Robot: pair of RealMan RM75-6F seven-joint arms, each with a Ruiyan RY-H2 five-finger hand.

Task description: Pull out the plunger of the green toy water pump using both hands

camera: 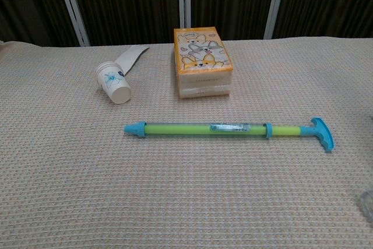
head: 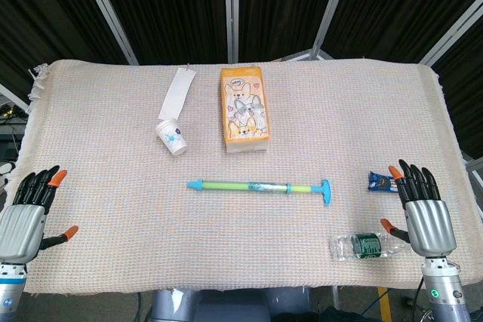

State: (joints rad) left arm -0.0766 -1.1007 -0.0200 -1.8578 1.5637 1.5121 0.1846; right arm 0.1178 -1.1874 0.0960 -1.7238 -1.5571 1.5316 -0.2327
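The green toy water pump lies flat across the middle of the table, its blue nozzle to the left. Its blue T-handle plunger end points right, only slightly drawn out. My left hand hovers over the table's front left corner, fingers spread and holding nothing. At the front right, my right hand is likewise spread and empty. Both hands are far from the pump and show only in the head view.
A stack of paper cups in a wrapper lies at the back left. An orange tissue pack sits behind the pump. A crushed plastic bottle and a blue snack packet lie by my right hand.
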